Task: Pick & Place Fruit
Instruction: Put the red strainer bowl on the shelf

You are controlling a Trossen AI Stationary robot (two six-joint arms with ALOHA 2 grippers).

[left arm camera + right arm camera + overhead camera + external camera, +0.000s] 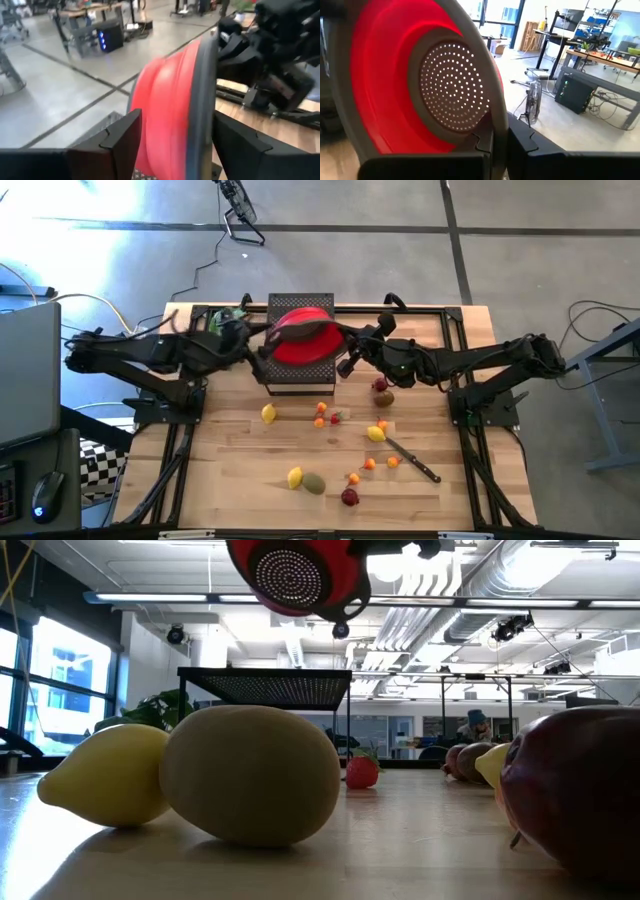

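Right wrist view alone shows the right end effector [500, 142] clamped narrow on the red colander's [395, 80] rim.

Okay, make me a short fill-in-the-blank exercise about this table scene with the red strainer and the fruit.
1. The right gripper holds up the red colander above the black wire ____.
2. The black-handled knife lies on the ____ half of the table.
3. The olive-green fruit lies beside a yellow ____.

Missing words: basket; right; lemon
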